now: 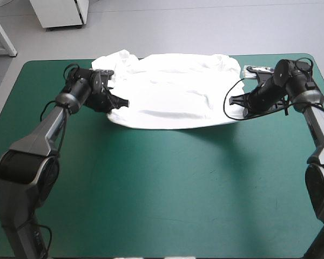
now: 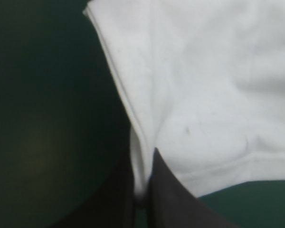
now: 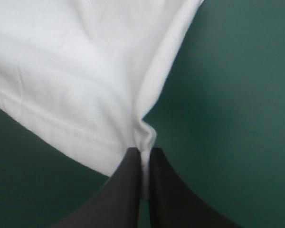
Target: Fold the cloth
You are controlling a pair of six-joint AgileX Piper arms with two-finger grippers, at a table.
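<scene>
The T-shirt (image 1: 173, 91) is only partly spread across the table's (image 1: 162, 189) far half. It looks light and limp, likely to sag between holds. The left gripper (image 1: 124, 102) and right gripper (image 1: 232, 100) each pinch a near hem corner, fingers pressed together on the cloth. Sound holds, I'd judge.

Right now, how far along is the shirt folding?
Done: the T-shirt is only partly spread out across the table's far half. In hand: the left gripper and the right gripper are each shut on a near corner of it, and the near edge looks lifted, casting a shadow on the teal-green cover. Left: no fold shows yet, so all the folding remains.
</scene>
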